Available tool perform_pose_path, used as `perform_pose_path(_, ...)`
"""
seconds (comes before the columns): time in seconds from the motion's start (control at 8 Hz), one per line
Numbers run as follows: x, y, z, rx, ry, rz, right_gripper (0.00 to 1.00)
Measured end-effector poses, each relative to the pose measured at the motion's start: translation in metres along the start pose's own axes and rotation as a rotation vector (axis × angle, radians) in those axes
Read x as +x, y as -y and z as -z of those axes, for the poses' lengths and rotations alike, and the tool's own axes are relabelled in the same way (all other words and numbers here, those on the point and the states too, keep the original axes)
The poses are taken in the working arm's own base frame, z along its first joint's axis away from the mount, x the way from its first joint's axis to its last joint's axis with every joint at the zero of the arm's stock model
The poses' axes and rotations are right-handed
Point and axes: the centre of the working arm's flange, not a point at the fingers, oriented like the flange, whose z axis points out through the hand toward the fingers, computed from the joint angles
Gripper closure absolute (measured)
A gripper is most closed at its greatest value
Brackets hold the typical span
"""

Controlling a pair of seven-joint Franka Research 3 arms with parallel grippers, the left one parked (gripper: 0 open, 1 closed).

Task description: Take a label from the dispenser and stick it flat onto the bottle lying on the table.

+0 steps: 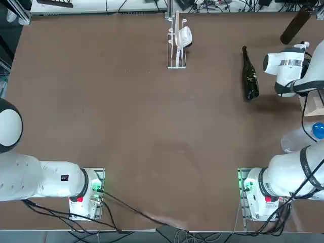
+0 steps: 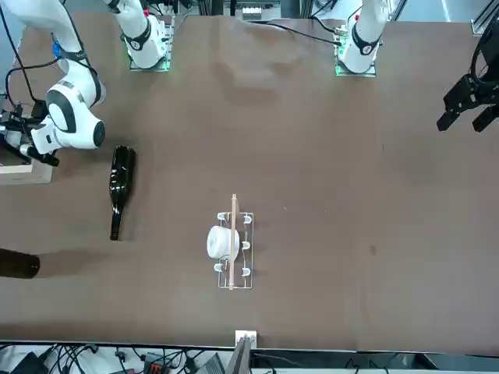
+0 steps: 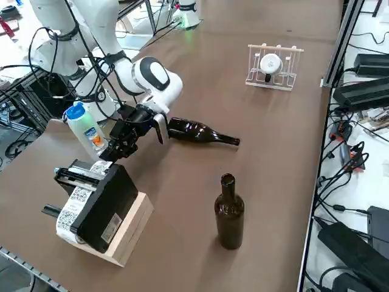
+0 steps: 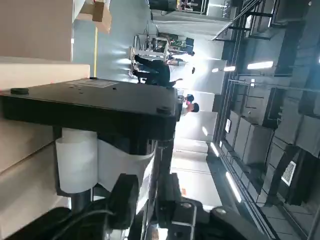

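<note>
The dispenser point(image 3: 100, 204) is a black box on a wooden block at the table's right edge, with a white printed label roll point(image 4: 77, 160) at its front. My right gripper point(image 3: 114, 152) reaches level to its top end. In the wrist view a white label strip point(image 4: 145, 175) runs from the roll up between my two fingers point(image 4: 125, 197), which stand narrowly open on either side of it. The dark bottle point(image 1: 250, 76) point(image 3: 194, 132) lies on the table just beside my wrist, neck pointing away from the robot.
A clear plastic bottle with a blue cap point(image 3: 85, 131) stands right behind the gripper. A second dark bottle point(image 3: 230, 213) stands upright near the far right corner. A clear frame stand with a white roll point(image 1: 177, 43) sits at the far middle edge.
</note>
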Motion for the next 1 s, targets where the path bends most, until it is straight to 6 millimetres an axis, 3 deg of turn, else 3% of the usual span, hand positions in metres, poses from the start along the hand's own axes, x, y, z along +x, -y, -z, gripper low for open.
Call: perform_pose_path(1.0, -0.0011, -0.0004, -0.0045, 0.000, 0.010, -0.001, 0.89)
